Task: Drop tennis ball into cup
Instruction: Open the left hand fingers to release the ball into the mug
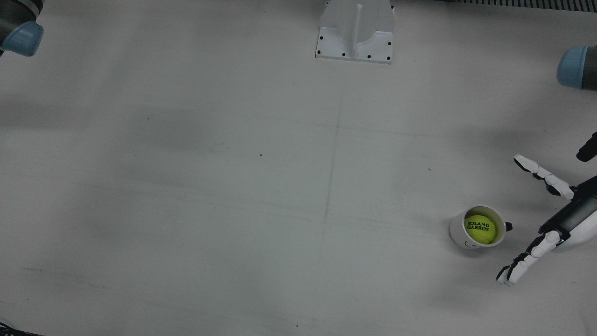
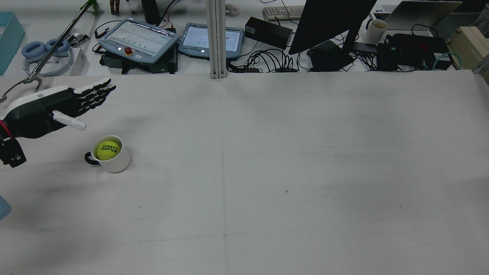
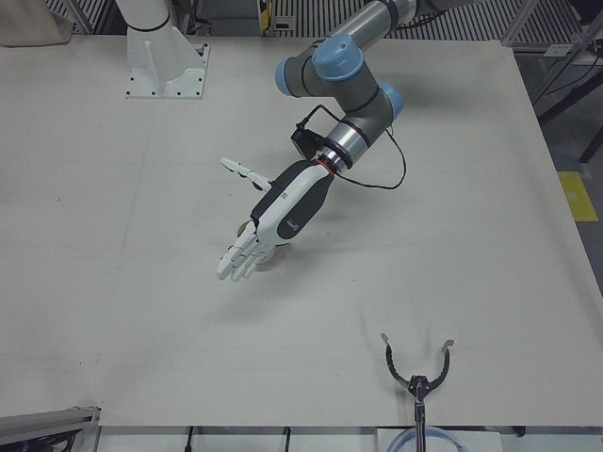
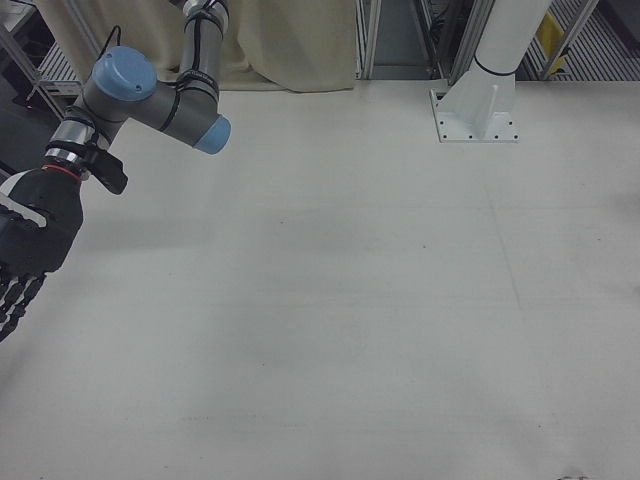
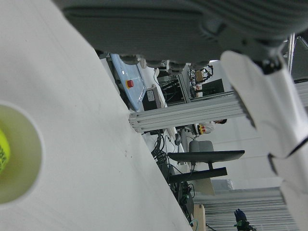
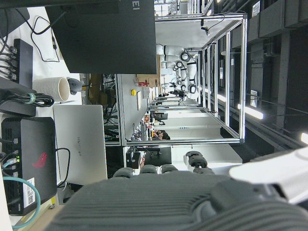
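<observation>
I see the tennis ball (image 2: 108,149) sitting inside the white cup (image 2: 114,162), its printed letters facing up, so I judge the drop is already done. The cup stands upright on the table (image 2: 267,172), on the side of my left arm, with its dark handle turned toward that arm.

My left hand (image 2: 57,109) hovers above the table, just beside the cup and a little beyond it, toward the operators' desk in the rear view. It is not touching the cup. The fingers (image 1: 543,173) are stretched out and spread wide, the thumb apart from the others, and they hold nothing. In the front view the cup lies between the thumb and the other fingers, but out in front of the palm, not inside it. A ball has no long axis, so only the cup's opening matters, and it points straight up.

My right hand (image 4: 25,255) is far on the other half of the table, well apart from the cup. I see only its back and some fingertips at the edge, but it is open.

The table is pale, flat and bare around the cup. My next move, I think, is only to draw the left hand away without knocking the cup; there is much free room for that.
</observation>
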`<action>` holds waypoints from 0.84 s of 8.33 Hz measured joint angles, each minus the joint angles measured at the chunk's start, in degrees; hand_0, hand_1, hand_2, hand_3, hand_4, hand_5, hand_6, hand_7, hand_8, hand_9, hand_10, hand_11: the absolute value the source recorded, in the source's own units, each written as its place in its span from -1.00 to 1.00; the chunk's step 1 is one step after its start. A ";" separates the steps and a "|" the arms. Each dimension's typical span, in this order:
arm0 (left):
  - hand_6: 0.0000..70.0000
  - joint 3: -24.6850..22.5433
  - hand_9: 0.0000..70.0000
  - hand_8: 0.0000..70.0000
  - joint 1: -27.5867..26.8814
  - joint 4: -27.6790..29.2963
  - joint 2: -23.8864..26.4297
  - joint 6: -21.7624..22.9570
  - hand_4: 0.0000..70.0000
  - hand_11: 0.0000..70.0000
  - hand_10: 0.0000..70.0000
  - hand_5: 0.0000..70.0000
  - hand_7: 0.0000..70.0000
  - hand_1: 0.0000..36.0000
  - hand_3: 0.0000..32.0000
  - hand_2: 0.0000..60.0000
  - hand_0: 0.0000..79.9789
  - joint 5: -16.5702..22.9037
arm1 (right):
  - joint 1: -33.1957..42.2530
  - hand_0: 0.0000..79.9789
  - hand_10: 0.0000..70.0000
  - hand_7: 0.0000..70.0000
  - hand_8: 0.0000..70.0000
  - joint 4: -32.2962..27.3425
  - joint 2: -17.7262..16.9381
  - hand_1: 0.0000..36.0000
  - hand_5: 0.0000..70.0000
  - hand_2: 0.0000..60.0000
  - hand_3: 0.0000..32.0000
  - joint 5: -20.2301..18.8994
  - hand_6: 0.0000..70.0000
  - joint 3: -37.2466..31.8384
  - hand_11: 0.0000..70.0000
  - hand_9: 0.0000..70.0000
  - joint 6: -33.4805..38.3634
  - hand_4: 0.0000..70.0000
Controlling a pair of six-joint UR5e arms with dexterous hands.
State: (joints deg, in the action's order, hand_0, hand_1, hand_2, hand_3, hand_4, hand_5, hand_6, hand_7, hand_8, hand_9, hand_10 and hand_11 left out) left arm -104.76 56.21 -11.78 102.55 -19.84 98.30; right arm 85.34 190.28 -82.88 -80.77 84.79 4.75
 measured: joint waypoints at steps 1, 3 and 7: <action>-1.00 -0.24 -0.99 -1.00 1.95 -0.09 0.24 1.25 -1.00 -1.00 -1.00 -1.00 -0.77 -0.47 -1.00 -0.52 -0.40 0.01 | 0.00 -1.00 -1.00 -1.00 -1.00 0.00 0.00 -1.00 -1.00 -1.00 -1.00 0.00 -1.00 0.01 -1.00 -1.00 0.00 -1.00; -1.00 -0.23 -1.00 -1.00 9.52 -2.20 2.57 2.25 -1.00 -1.00 -1.00 -1.00 -0.84 -0.35 -1.00 -0.62 -0.11 0.16 | 0.00 -1.00 -1.00 -1.00 -1.00 0.00 0.00 -1.00 -1.00 -1.00 -1.00 0.00 -1.00 0.02 -1.00 -1.00 0.00 -1.00; -1.00 0.90 -1.00 -1.00 24.16 -7.83 5.19 1.99 -1.00 -1.00 -1.00 -1.00 -0.84 -0.19 -1.00 -0.68 0.05 0.22 | 0.03 -1.00 -1.00 -1.00 -1.00 0.00 0.00 -1.00 -1.00 -1.00 -1.00 0.00 -1.00 0.09 -1.00 -1.00 -0.02 -1.00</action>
